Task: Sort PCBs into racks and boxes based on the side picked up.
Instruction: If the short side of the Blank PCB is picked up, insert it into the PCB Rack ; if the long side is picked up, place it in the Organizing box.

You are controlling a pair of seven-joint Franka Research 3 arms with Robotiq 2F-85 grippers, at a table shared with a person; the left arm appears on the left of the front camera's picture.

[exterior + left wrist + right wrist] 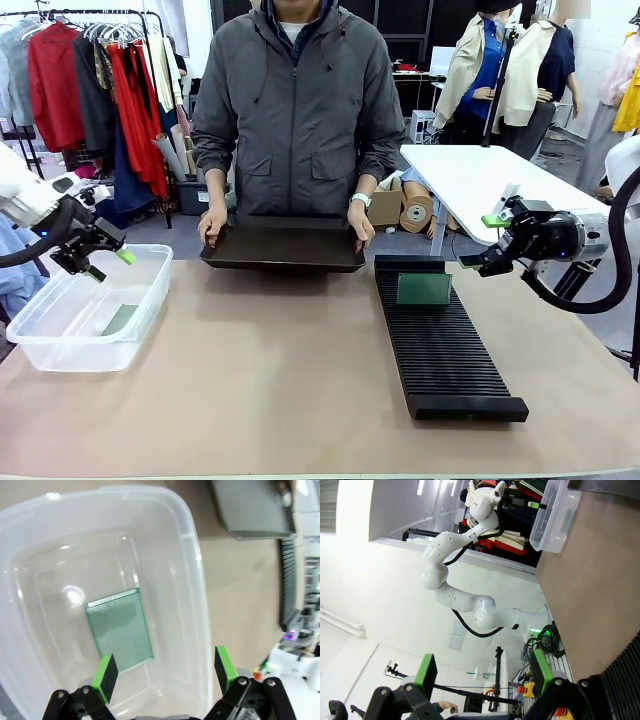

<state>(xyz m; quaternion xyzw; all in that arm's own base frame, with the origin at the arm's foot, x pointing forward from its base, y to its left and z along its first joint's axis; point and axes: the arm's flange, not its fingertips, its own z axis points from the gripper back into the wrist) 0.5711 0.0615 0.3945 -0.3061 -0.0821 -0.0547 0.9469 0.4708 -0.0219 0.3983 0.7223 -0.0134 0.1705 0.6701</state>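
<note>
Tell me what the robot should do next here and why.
Probably wait with both arms back. One PCB already lies in the box, another stands in the rack, both end effectors are open and empty, and the person's hands hold the dark tray at the far edge.
</note>
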